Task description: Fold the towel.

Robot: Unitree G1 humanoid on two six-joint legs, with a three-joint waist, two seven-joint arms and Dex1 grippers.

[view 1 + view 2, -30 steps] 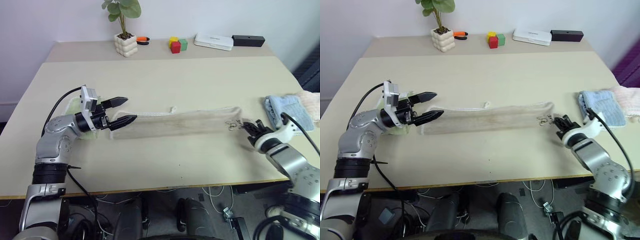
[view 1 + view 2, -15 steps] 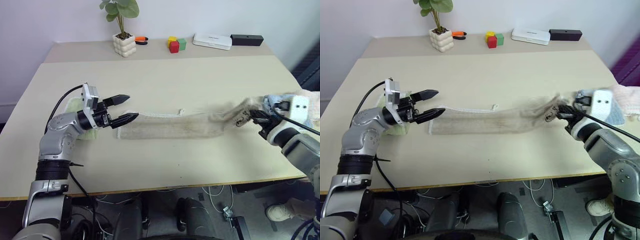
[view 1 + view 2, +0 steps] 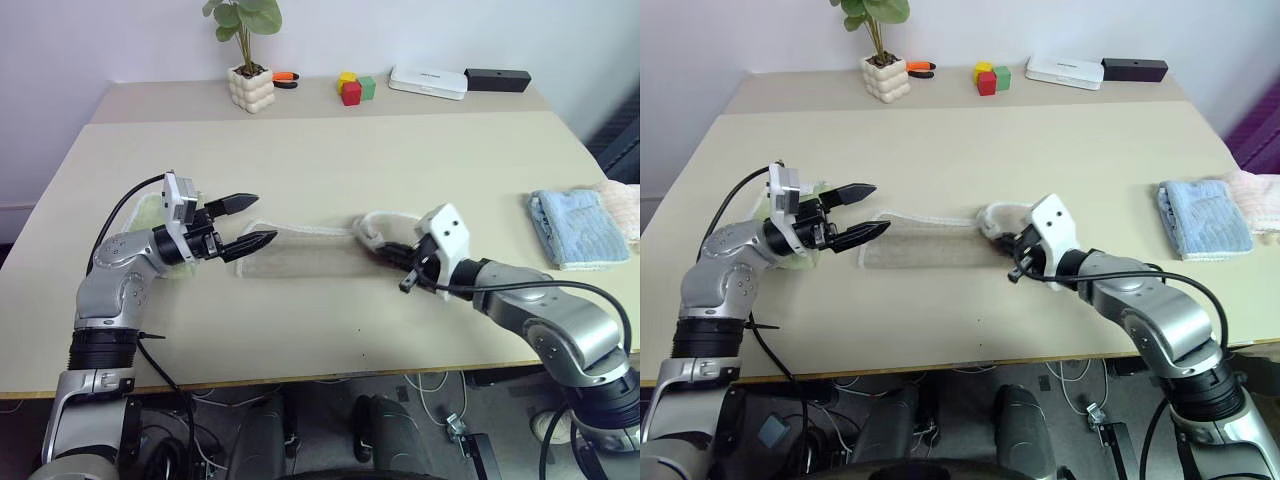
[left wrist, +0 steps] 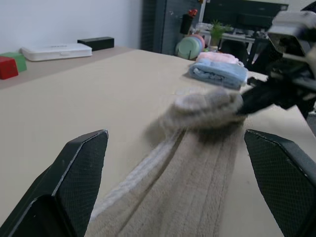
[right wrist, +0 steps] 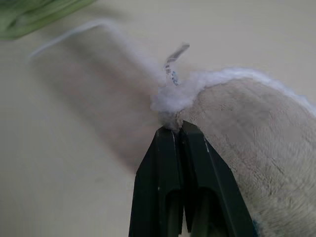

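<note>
Right gripper (image 3: 408, 268) is pinched tight on the towel (image 3: 300, 256) end. A second ago that end lay stretched out at 3 o'clock near the light blue folded towel (image 3: 577, 227); now it's been carried across to mid-table, rolled over and humped up above the strip. So the lengthwise fold is mid-swing: the free end is heading toward 9 o'clock and hasn't landed yet.

Towel sits near the front-centre of the table (image 3: 330, 150), long axis 9-to-3, flat part running from the left gripper (image 3: 250, 222) to the lifted hump. White corded edge (image 4: 129, 180) runs along its far side.

Left gripper: fingers spread wide, hovering just above the 9 o'clock end, unmoved, gripping nothing. Green folded towel (image 3: 790, 213) is partly hidden behind it.

Far edge, 12 o'clock: potted plant (image 3: 248, 55), colour blocks (image 3: 353, 88).
</note>
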